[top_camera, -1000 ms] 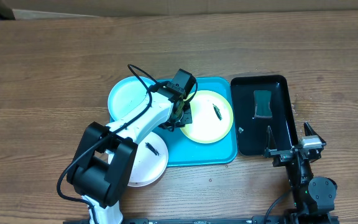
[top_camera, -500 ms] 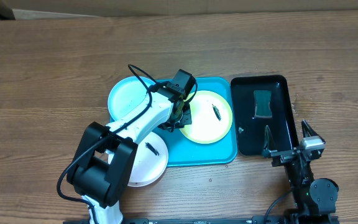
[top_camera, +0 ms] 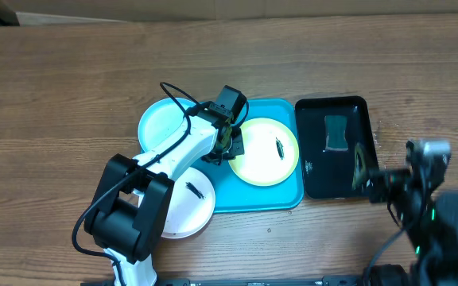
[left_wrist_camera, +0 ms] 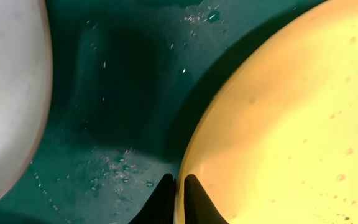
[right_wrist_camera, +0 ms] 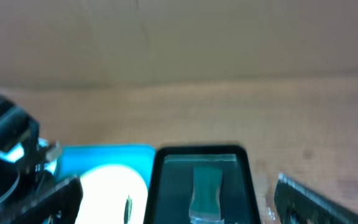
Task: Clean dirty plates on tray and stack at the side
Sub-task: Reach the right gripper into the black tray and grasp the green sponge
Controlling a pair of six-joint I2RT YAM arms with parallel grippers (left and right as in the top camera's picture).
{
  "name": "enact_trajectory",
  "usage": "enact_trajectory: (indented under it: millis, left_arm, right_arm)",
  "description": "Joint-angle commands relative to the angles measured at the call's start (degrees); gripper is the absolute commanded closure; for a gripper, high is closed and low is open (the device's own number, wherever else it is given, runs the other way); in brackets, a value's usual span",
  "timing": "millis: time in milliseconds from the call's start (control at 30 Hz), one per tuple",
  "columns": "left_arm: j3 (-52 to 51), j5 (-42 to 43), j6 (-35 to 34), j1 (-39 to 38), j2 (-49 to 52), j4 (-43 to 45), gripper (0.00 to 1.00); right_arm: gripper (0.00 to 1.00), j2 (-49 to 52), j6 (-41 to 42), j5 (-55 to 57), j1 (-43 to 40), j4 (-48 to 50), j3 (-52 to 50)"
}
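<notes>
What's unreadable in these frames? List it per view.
- Overhead: left gripper tips hidden under its own wrist; its grip on the yellow-green plate rim shows only in the left wrist view.
- Overhead: cyan plate partly covered by the left arm; smears there unknown.
- Overhead: right arm motion-blurred.
- Right wrist: blurred; green block in the black tray lacks detail.

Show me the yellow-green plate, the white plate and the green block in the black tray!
yellow-green plate (top_camera: 261, 159): overhead view, bare middle of the plate.
white plate (top_camera: 196, 209): overhead view, uncovered right part.
green block (top_camera: 336, 132): overhead view, its middle.
</notes>
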Motion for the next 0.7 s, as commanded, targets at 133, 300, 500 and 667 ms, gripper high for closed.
enact_trajectory:
  millis: [133, 300, 500, 667]
  left_arm:
    - [0.07, 2.82, 1.77, 0.37, 0.81, 0.26, 0.89]
    - [0.07, 2.93, 1.77, 0.35, 0.81, 0.81, 0.88]
    - [0.07, 2.91, 1.79, 0.35, 0.81, 0.81, 0.88]
    - [0.07, 2.89, 1.77, 0.37, 0.81, 1.09, 0.88]
  right_arm:
    - [0.00, 25.20, 0.26, -6.05, -0.33, -15.32, 21.03]
    - [0.10, 35.19, 0.24, -11.17, -0.33, -17.64, 24.33]
    - [0.23, 46.14, 4.74, -4.15, -0.33, -17.57, 24.33]
    - [0.28, 55.34, 4.70, -1.01, -0.33, -15.19, 24.33]
